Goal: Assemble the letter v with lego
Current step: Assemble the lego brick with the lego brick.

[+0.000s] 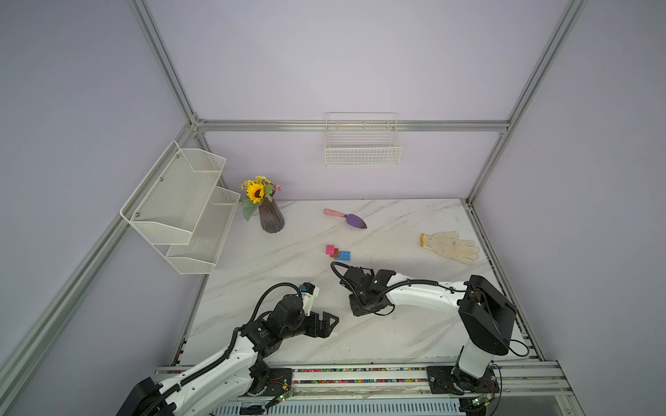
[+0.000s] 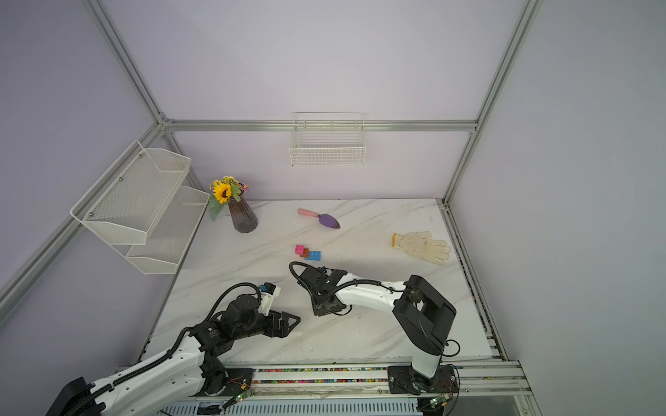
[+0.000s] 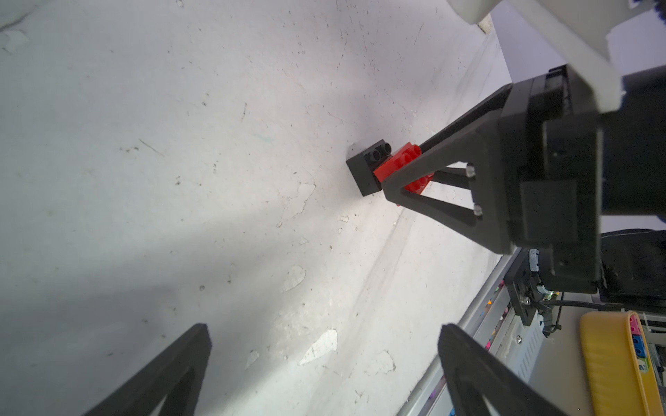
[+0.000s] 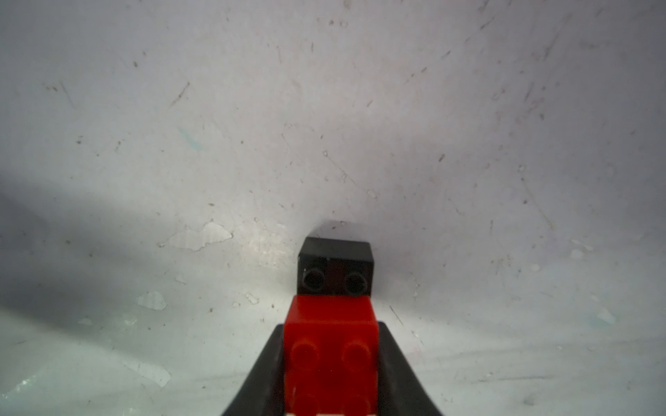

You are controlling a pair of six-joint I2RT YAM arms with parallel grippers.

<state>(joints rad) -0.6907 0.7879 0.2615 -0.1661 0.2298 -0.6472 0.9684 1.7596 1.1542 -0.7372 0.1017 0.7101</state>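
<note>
Bimanual assembly scene, front half of the marble counter (image 1: 414, 324); we see the right end effector (image 3: 400, 169) closed on the red brick (image 4: 331, 345), one finger (image 4: 265, 371) on each flank of it; the red brick overlaps half of the black brick (image 4: 337, 264), leaving two black studs uncovered; in the left wrist view the black brick projects past the fingertips toward the counter, and we cannot tell whether it touches the surface; the left end effector (image 3: 324, 329) stands with its jaws wide apart and holds nothing, facing the held pair from near by; in both top views the right arm (image 1: 418, 293) hides the red and black bricks; the remaining lego lies farther back at mid-counter, apart from both arms: pink brick (image 1: 330, 249), orange-brown brick (image 1: 335, 253) and light-blue brick (image 1: 345, 255), touching in a stepped row; behind them lies the pink-handled purple trowel (image 1: 345, 218); a knitted work glove (image 1: 450, 246) lies toward the right edge; a ribbed vase with a sunflower (image 1: 271, 218) stands at the back left corner
</note>
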